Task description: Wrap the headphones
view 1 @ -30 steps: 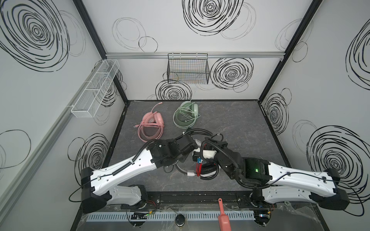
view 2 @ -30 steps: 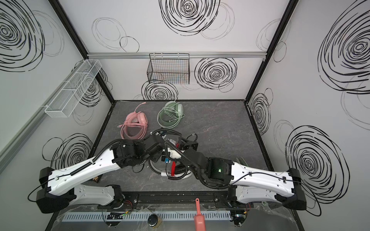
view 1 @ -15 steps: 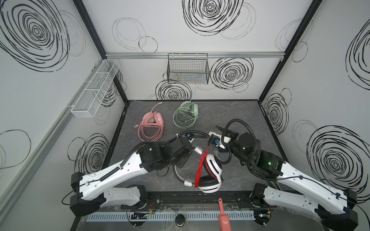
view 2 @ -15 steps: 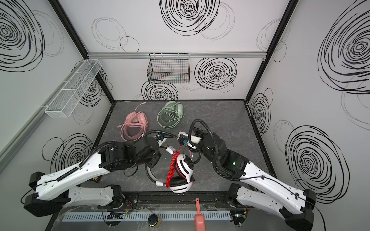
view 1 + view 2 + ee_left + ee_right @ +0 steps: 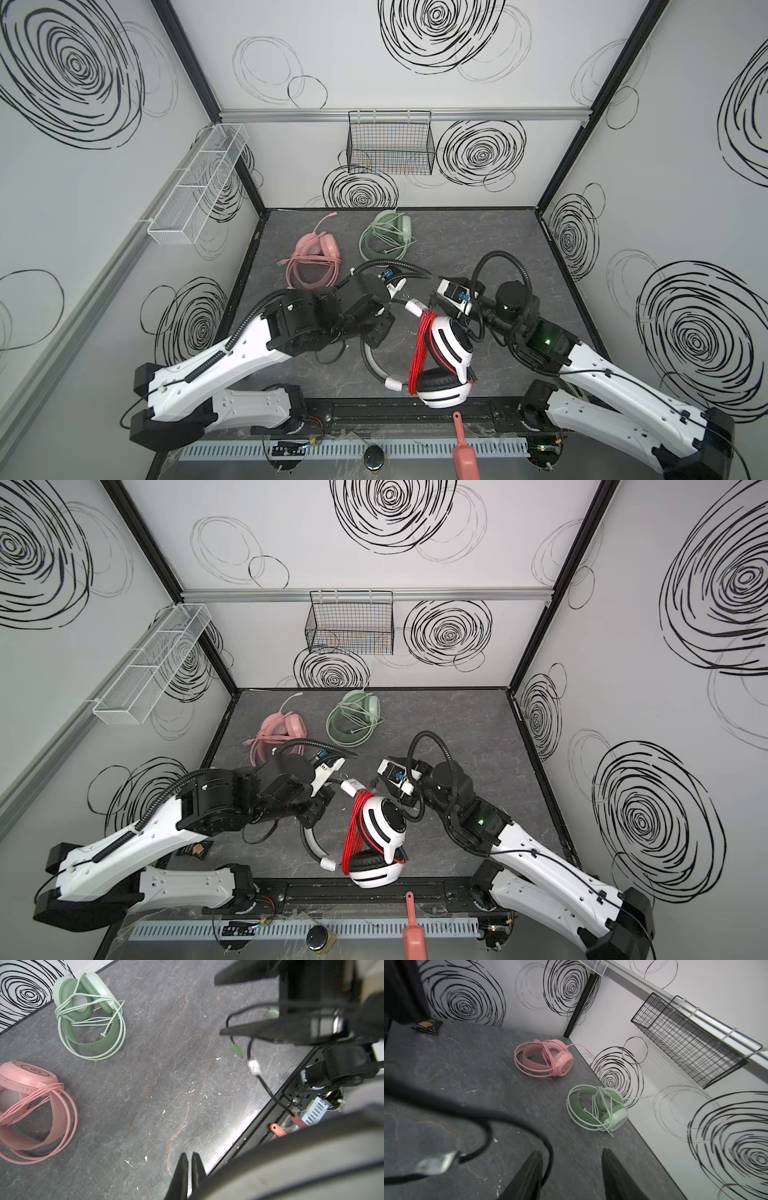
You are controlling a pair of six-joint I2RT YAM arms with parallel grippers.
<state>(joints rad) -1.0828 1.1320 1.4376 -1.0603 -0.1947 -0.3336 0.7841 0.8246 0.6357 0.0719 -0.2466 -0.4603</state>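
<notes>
**White-and-black headset (image 5: 451, 345) raised near the front edge of the table (image 5: 478, 241), its red cable (image 5: 419, 353) wound around the cups.**

The left hand (image 5: 189, 1157) is pinched shut and seems to grip the grey headband (image 5: 372, 361), though the contact is hidden. The right hand (image 5: 571, 1153) stands half open and holds nothing, with the black plug lead (image 5: 268, 1088) trailing past one finger. The cups look light and stiff, the band springy. The thin cable looks limp and its coils may slip, so grip the band and take the lead near its plugs.
</notes>
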